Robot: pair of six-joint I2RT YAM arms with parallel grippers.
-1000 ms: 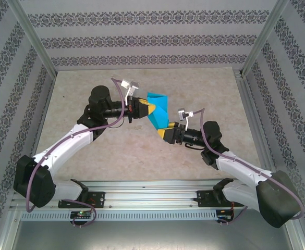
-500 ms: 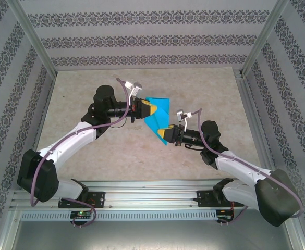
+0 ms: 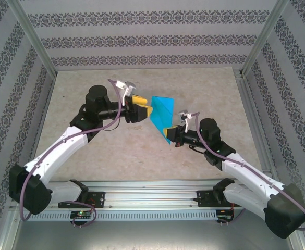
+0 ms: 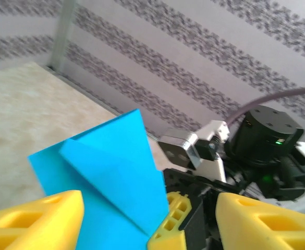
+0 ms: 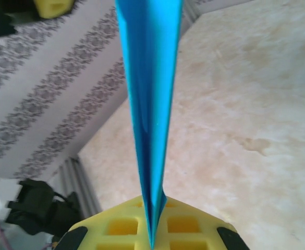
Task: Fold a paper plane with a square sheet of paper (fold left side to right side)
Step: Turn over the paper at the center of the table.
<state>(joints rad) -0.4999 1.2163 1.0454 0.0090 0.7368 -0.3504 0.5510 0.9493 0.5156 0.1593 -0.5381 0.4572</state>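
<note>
One cyan paper (image 3: 162, 110), folded; two tools: right tool (image 3: 167, 134) clamped on it; left tool (image 3: 144, 106) agape, gripping nothing.

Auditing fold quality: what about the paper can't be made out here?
- Top external: the paper is too small to read creases; a bit above its near tip hidden in the shut right tool.
- Left wrist: lower edge cut off by the frame bottom, a corner behind a finger of the open left tool.
- Right wrist: seen edge-on and blurred, far end cut off at the top; layer count unclear.
</note>
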